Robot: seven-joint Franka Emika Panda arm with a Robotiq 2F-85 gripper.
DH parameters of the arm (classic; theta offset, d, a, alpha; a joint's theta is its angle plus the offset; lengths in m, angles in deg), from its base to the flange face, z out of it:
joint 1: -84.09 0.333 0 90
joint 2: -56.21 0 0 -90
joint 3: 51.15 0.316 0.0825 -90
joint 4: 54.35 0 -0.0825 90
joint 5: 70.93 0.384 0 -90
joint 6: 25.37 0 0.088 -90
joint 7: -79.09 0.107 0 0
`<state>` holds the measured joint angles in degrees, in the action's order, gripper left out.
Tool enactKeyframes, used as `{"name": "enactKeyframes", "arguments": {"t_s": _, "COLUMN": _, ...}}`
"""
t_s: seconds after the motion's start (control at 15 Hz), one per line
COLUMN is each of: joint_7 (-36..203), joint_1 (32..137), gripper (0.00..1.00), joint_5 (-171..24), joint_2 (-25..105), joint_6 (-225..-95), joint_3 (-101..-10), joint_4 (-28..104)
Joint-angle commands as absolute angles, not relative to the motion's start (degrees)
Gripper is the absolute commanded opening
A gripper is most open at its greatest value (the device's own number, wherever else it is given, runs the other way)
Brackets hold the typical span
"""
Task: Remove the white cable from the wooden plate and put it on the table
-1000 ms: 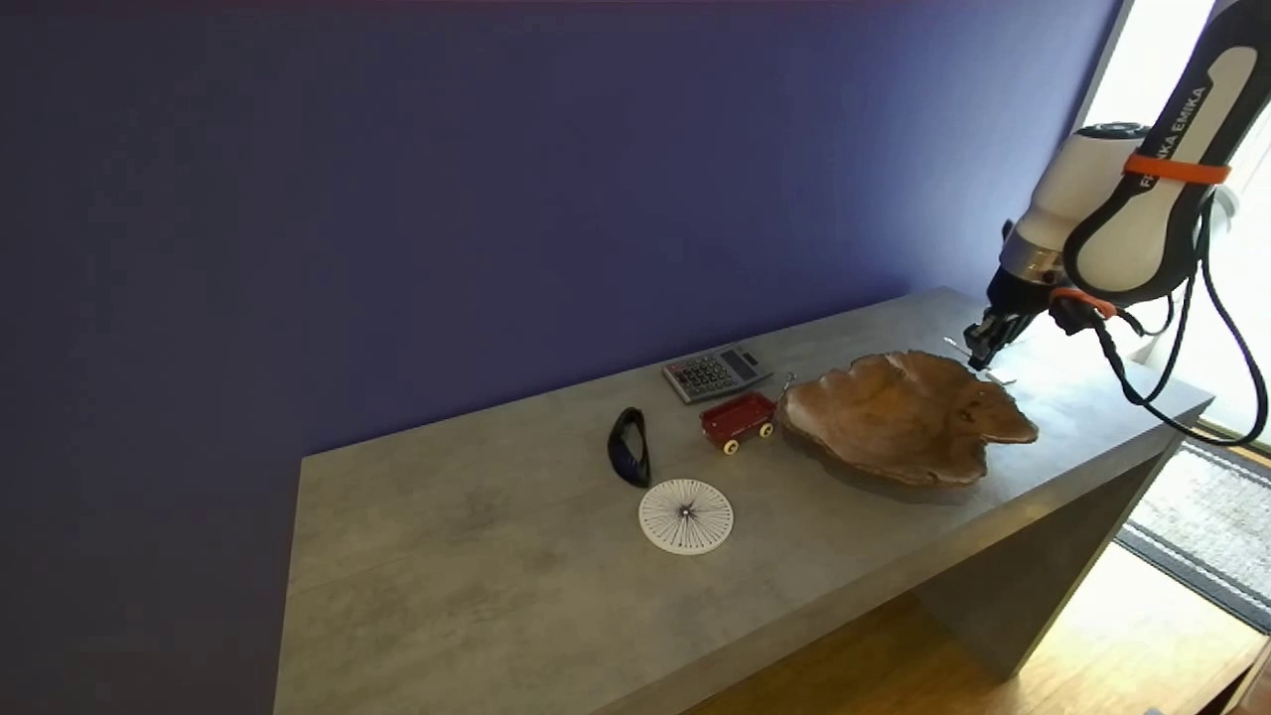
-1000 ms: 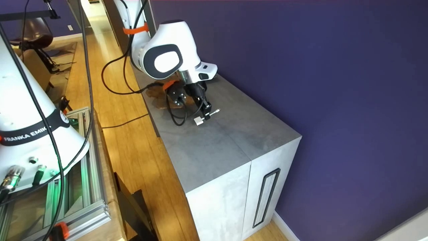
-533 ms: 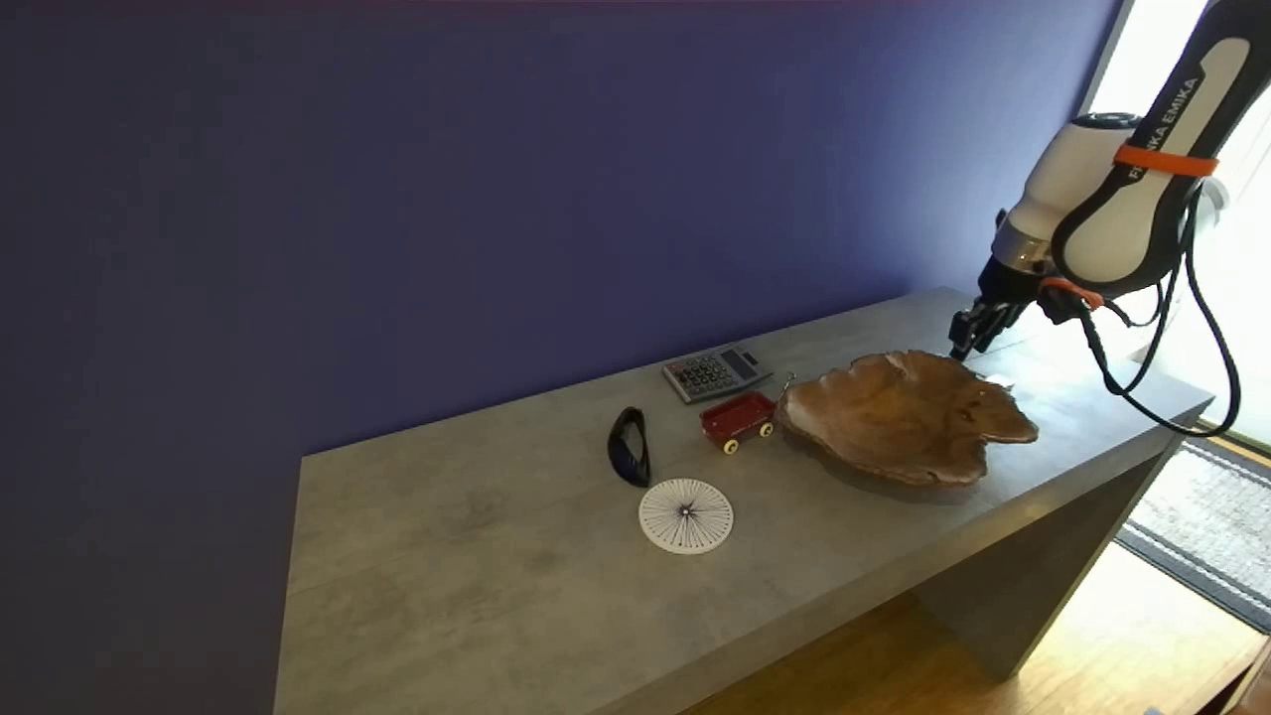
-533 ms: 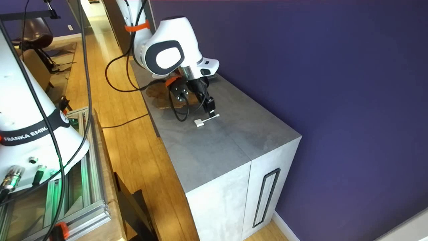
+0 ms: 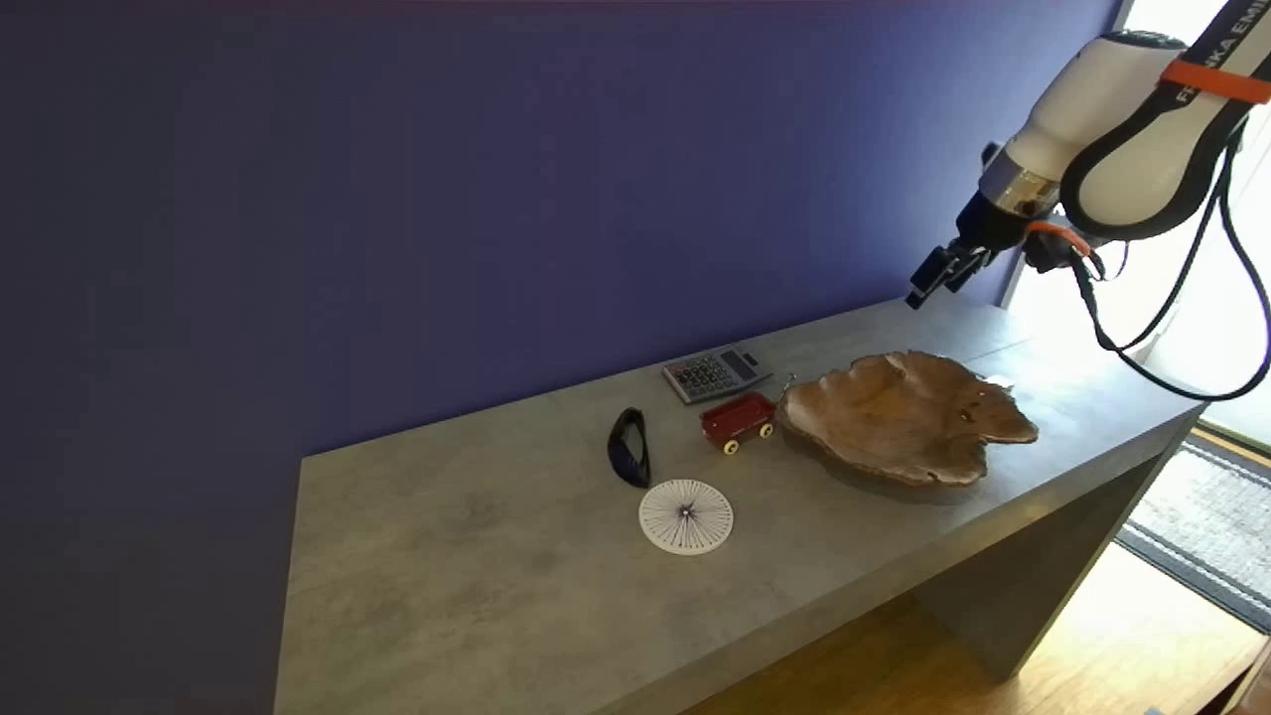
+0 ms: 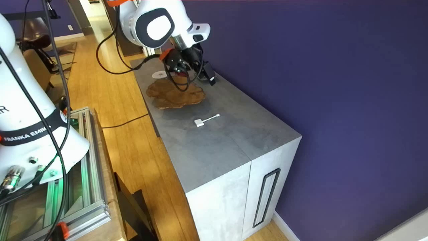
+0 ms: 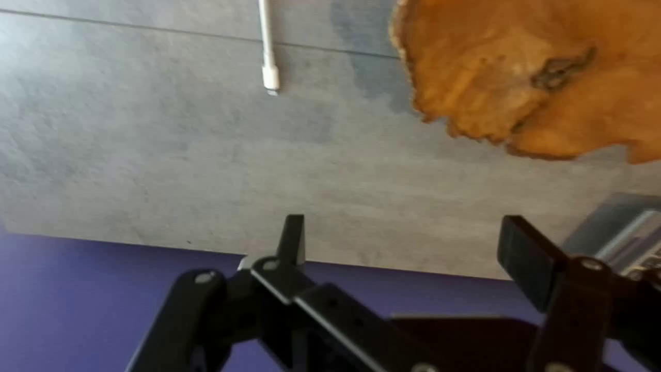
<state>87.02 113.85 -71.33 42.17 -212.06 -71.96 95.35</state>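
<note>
Tool (image 7: pixel 405 240): spread wide, nothing held, raised off worktop (image 6: pixel 207 150), well apart from cable (image 6: pixel 206 119). Cable: lies on worktop beside plate (image 6: pixel 174 95), not touching it; task appears done. Handling, by judgement: very light; lead (image 7: pixel 265 26) soft, apt to flex; block (image 6: pixel 199 123) and plug (image 7: pixel 270 77) stiff, smooth, possibly slippery; joins with lead weakest. Hold, should one be needed: block, across its sides, gentle pinch; lead less sure, plug best spared.
</note>
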Motion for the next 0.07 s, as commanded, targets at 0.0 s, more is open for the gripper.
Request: {"name": "enactKeyframes", "arguments": {"t_s": 0.0, "joint_7": 86.9, "joint_1": 113.3, "gripper": 1.0, "joint_5": -71.5, "joint_2": 44.0, "joint_6": -212.1, "joint_3": -69.8, "joint_4": 96.2}}
